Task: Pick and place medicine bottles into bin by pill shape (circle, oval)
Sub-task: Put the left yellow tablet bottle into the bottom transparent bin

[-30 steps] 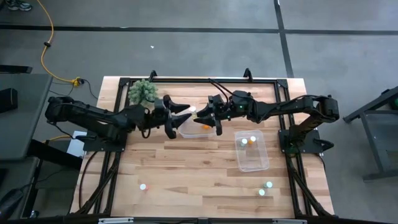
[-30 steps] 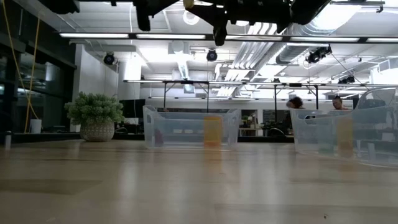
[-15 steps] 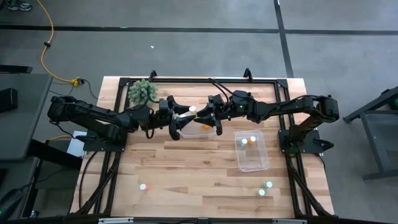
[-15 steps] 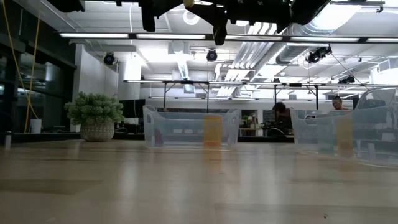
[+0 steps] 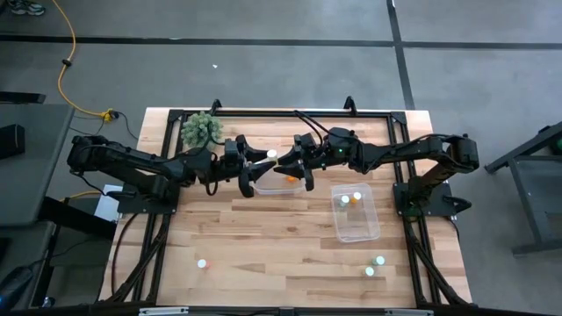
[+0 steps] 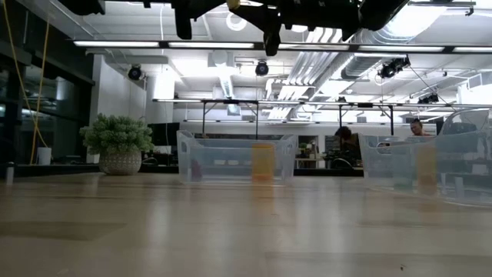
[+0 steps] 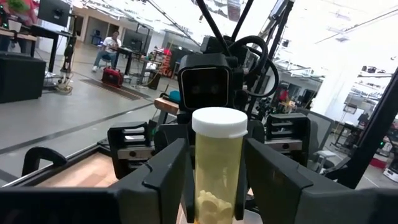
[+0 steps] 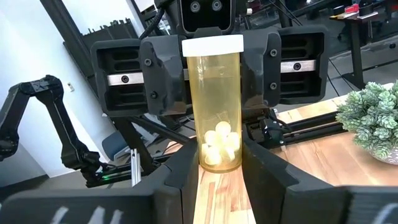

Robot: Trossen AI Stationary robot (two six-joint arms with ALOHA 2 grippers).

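A medicine bottle (image 8: 213, 106) with a yellow see-through body, a white cap and round white pills in its bottom stands upright in the air between my two grippers. In the high view its cap (image 5: 272, 154) shows over the far clear bin (image 5: 279, 186). My left gripper (image 7: 216, 180) comes from the table's left and is part open around the bottle (image 7: 217, 155). My right gripper (image 8: 219, 180) comes from the right and is shut on the same bottle. Both are high above the table. My left gripper has the bottle's body below the cap (image 7: 200, 168) between its two open fingers (image 7: 171, 168). The fingers come about level from the table's left. The bottle stands upright, clear of the table. My right gripper pinches the lower part of the body (image 8: 214, 158) between its two fingers (image 8: 183, 174), level from the table's right. The bottle's bottom end sits between the fingers and the cap stands above them.
A second clear bin (image 5: 356, 213) at the right holds two bottles (image 5: 351, 198). Loose bottles stand near the front edge at the left (image 5: 202, 262) and right (image 5: 376, 265). A green potted plant (image 5: 201, 130) stands at the far left. An orange bottle (image 5: 290, 178) lies in the far bin.
My left gripper's fingers have drawn closer around the bottle that my right gripper holds still. The bottle has stayed upright in the same place.
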